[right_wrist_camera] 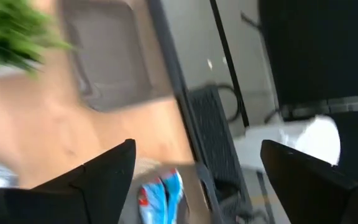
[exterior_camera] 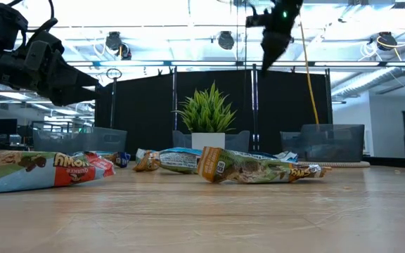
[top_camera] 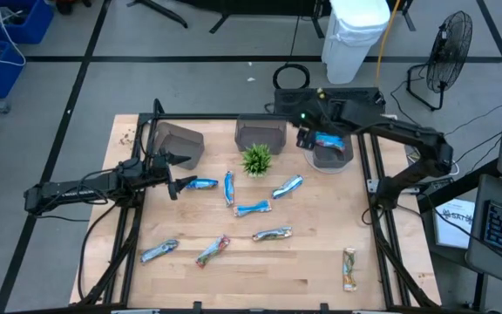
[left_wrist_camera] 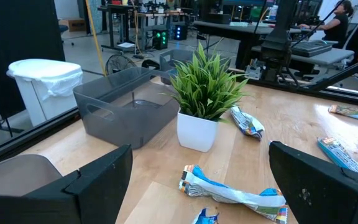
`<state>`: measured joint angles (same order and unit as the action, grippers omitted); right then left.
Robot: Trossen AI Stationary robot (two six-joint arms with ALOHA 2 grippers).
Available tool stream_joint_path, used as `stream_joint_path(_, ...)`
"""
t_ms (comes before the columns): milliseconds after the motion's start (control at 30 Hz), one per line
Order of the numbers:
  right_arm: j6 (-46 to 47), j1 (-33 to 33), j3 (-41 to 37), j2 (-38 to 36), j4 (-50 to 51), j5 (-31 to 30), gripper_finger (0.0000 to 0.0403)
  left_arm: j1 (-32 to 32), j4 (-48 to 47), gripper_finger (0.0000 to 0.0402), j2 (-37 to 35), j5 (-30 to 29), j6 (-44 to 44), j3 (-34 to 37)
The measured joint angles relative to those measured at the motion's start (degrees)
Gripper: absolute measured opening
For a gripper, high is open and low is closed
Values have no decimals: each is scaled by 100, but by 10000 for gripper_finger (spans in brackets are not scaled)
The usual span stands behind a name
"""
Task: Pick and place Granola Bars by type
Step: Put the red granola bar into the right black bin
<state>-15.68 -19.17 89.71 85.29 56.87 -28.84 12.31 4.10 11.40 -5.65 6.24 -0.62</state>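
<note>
Several granola bars lie flat on the wooden table: blue-and-white ones, a tan-green one, a red-green one, a silvery one and a tan one. My left gripper hovers open just left of the leftmost blue bar, above the table. My right gripper is open, high above the right grey bin. A blue bar shows below it in that bin.
Three grey bins stand along the far edge: left, middle, right. A small green plant in a white pot stands in front of the middle bin. Bare wood lies along the near edge. A black frame borders the table.
</note>
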Motion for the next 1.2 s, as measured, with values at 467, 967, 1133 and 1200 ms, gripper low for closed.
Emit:
stream_joint_path(467, -454, 2524, 188, -48, -1534, 28, 345, -1, 0, 374, 0, 0, 0, 1)
stream_joint_path(967, -415, 3667, 184, 584, -2392, 47, 345, -1, 0, 374, 0, 2, 0, 1)
stream_joint_path(1133, -84, 3669, 184, 1071, -2456, 361, 345, -1, 22, 374, 0, 2, 0, 0)
stream_joint_path(1200, -52, 3669, 184, 1273, -2460, 391, 345, 0, 18, 374, 0, 1, 0, 1)
